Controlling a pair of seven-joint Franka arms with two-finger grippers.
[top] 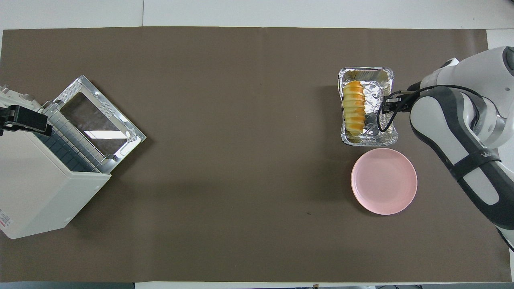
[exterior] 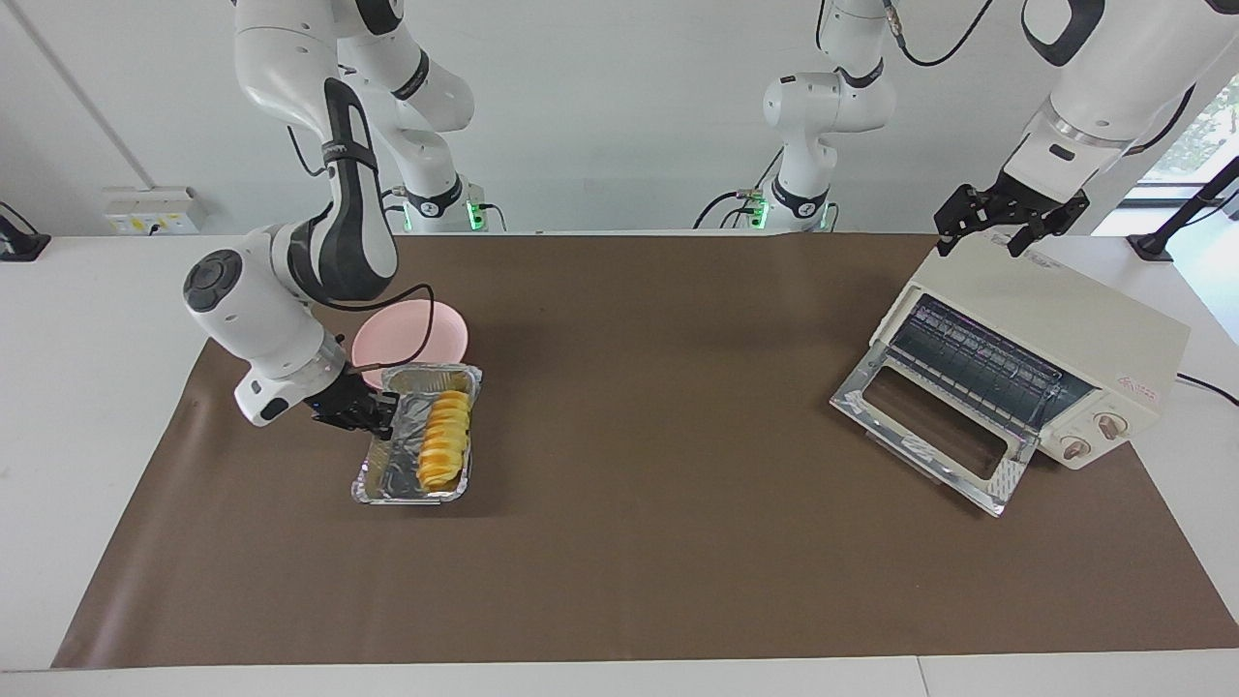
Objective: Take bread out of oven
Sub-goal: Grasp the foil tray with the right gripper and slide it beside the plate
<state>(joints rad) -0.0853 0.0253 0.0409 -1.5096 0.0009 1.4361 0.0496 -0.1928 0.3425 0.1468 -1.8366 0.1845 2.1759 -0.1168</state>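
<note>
The bread (exterior: 445, 436) (top: 354, 108), a ridged golden loaf, lies in a silver foil tray (exterior: 407, 498) (top: 369, 141). My right gripper (exterior: 382, 418) (top: 384, 107) is shut on the tray's long rim and holds it low over the mat, beside the pink plate. The oven (exterior: 1055, 329) (top: 36, 192) stands at the left arm's end of the table. Its glass door (exterior: 929, 436) is dropped open and the wire rack is bare. My left gripper (exterior: 982, 237) (top: 24, 120) hangs open over the oven's top, touching nothing.
A pink plate (exterior: 416, 334) (top: 383, 180) lies on the brown mat (exterior: 678, 542), nearer to the robots than the tray. The open oven door juts out over the mat toward the table's middle.
</note>
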